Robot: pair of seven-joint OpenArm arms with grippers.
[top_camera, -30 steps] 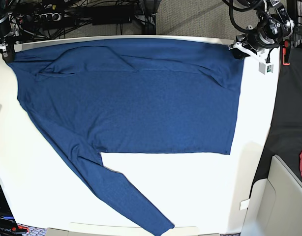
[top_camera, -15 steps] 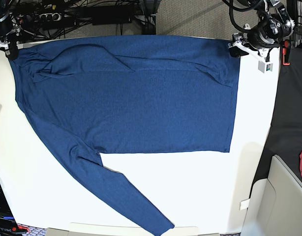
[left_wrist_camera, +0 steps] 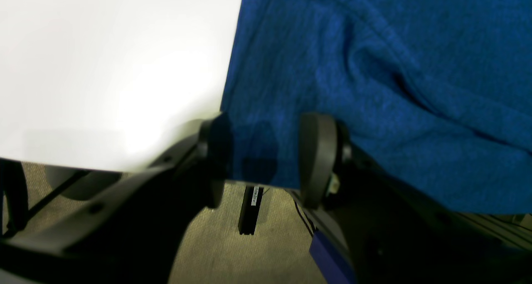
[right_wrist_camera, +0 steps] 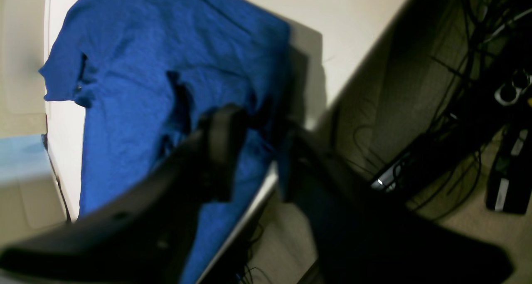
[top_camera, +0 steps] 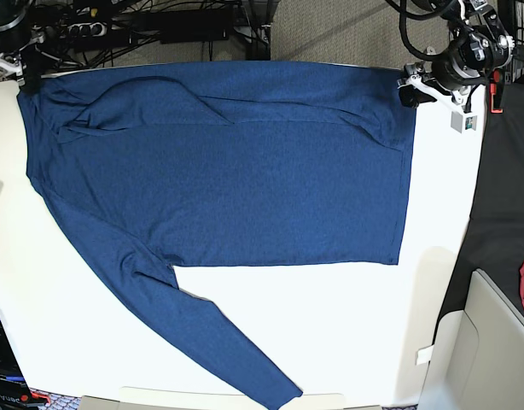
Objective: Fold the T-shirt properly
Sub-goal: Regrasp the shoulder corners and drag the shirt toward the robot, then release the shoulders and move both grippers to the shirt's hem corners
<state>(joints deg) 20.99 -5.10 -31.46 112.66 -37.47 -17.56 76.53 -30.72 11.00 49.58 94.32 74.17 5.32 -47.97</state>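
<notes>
Blue knit covers most of the counter (top_camera: pixel 433 256): the shirt (top_camera: pixel 228 179) lies spread flat, its body running from the far left corner to the far right, one long sleeve trailing to the near edge at left of centre. The other sleeve looks folded in across the far part of the body, judging by the diagonal ridges there. So I judge one fold is laid and the rest is still ahead: the trailing sleeve has to come in, then the body has to be doubled over.

My left hand (left_wrist_camera: pixel 266 159) sits at the far right corner of the shirt, fingers apart, the cloth edge lying between them but not pinched. My right hand (right_wrist_camera: pixel 253 151) is at the far left corner, also parted; its wrist view is blurred, and I cannot tell whether cloth touches either finger (right_wrist_camera: pixel 220 138). Neither hand holds anything, as far as I can see.

Wrinkles remain near both far corners, so the fold is not tidy yet.
</notes>
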